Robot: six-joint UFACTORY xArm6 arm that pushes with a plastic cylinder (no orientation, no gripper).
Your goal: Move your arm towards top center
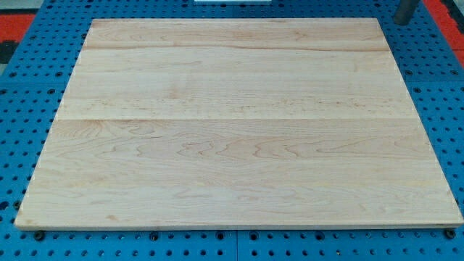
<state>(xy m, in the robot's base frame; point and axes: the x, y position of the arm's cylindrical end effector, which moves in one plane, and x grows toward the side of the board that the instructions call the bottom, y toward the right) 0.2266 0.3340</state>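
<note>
A bare light wooden board fills most of the view. No coloured blocks show on it. My rod enters at the view's top right corner, and my tip sits just past the board's top right corner, over the blue perforated table. The rod's upper part is cut off by the view's top edge.
A blue perforated table surrounds the board on all sides. Red surfaces show at the view's top left corner and top right corner.
</note>
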